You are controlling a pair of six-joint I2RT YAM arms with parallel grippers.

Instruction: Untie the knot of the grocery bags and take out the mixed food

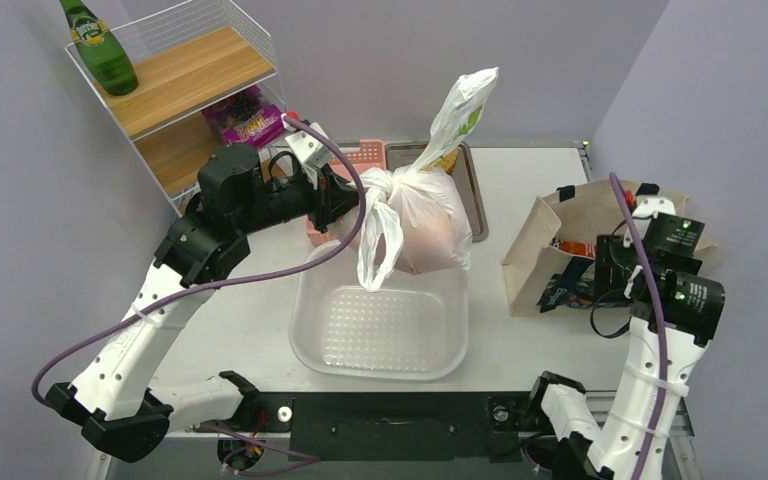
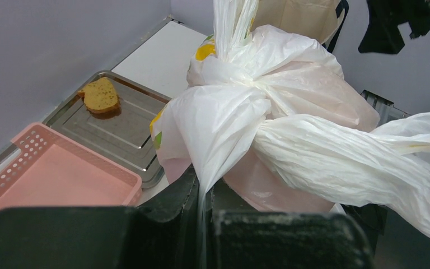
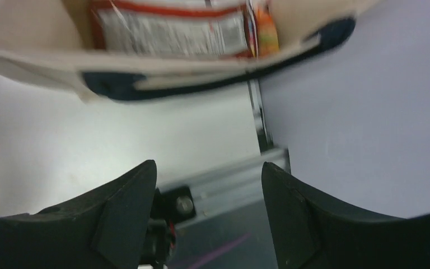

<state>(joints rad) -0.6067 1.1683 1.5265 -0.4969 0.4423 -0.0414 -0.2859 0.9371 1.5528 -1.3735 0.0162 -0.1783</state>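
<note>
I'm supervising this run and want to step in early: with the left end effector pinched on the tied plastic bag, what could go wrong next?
1. The left end effector is shut on a thin fold below the knot; pulling could tighten it or tear the plastic bag.
2. The right end effector is open by the canvas tote, so nothing braces the bag; a pull may swing it above the clear tub.
</note>
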